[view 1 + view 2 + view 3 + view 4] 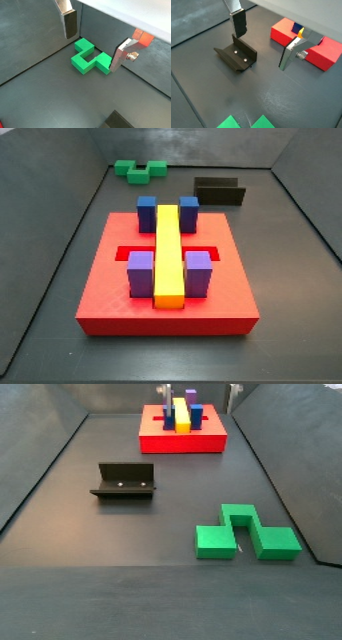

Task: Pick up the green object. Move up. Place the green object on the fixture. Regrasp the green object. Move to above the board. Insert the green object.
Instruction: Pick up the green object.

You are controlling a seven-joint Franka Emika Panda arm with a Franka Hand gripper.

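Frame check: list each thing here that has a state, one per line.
gripper: open, jaws apart above the floor, holding nothing.
green object: flat on the floor, not grasped.
fixture: empty, standing apart from the green object.
board: bears yellow bar, blue and purple blocks.

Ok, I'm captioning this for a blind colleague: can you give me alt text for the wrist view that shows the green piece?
The green object lies flat on the dark floor between the hand's two open silver fingers, not gripped. A corner of the red board shows at the lower left edge.
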